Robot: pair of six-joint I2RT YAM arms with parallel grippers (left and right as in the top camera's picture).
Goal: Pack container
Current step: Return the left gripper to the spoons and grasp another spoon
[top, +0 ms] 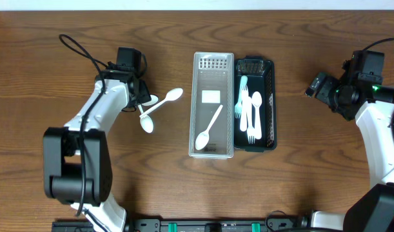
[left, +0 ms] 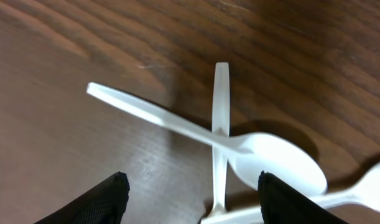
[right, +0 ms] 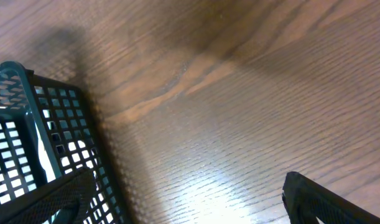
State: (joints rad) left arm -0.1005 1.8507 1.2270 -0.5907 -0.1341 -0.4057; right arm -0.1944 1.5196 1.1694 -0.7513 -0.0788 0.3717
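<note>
Toward the left edge of the wooden surface (top: 48, 38), the left pincer (top: 142, 102) hangs released over the loose spoons (top: 166, 101). In the left wrist view its fingers (left: 106, 202) stand wide apart on either side of those white plastic spoons (left: 264, 158). The spoons lie crossed over one another flat on the wood, and neither finger touches them.

At the middle of the surface sits the white basket (top: 195, 103), long and narrow, with a single spoon (top: 209, 129) lying slantwise inside it, bowl toward the near edge. Touching its right side is the dark green basket (top: 273, 96), which holds a bundle of white and light teal cutlery (top: 251, 109), forks and spoons lying lengthwise.

Near the right edge, well apart from both baskets, the right pincer (top: 315, 86) is released and grasps nothing. The right wrist view shows its fingers (right: 329, 202) spread wide over bare wood, with the mesh wall of the dark green basket (right: 65, 124) at the left of that view.
</note>
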